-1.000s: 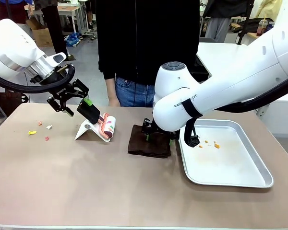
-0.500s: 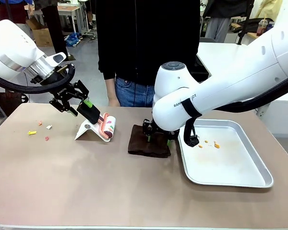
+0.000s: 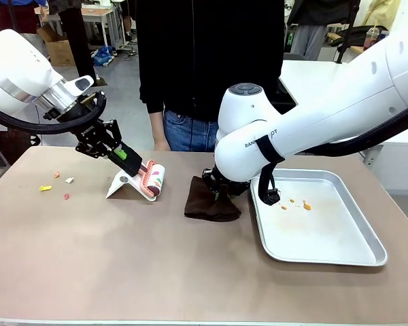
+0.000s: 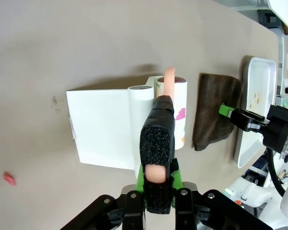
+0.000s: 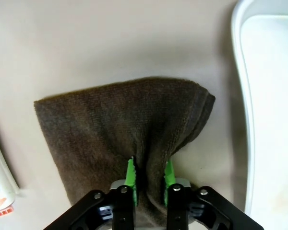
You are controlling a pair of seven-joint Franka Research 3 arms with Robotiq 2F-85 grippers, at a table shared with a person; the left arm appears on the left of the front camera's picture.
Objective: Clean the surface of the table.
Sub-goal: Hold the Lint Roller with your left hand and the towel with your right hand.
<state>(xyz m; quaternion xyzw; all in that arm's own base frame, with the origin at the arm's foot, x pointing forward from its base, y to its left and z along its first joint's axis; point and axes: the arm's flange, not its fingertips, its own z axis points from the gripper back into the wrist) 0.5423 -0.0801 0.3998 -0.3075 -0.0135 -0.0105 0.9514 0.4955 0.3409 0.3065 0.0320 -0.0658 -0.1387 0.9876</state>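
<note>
— Fingers first: how do the two grippers stand?
— The right gripper point(image 5: 149, 173) is pinched together on a fold of the brown cloth point(image 5: 120, 120). The left gripper point(image 4: 157, 178) is clamped on the black foam handle point(image 4: 157, 139) of the lint roller point(image 4: 175, 103).
— And the table point(image 3: 156, 272)?
— It spreads under everything, the widest thing in the front view, with a smooth matte beige-brown top and a thin pale edge. I judge it heavy and rigid. It isn't something to take hold of, only to press tools on and slide them across, and the flat finish should let cloth and roller glide.
— What lies on it?
— Small scraps point(image 3: 46, 188), yellow, pink and white, lie near its left end, apart from the roller. The roller's patterned drum rests against a white stand point(image 4: 103, 127) shaped like a folded sheet. The cloth looks like soft, limp terry and bunches where it is pinched. It lies on the table just beside the silver tray point(image 3: 347, 238), a shallow metal pan with rounded corners that holds a few orange crumbs point(image 3: 307, 206).
— Anyone else?
— A person point(image 3: 204, 61) in dark clothing stands at the far edge.
</note>
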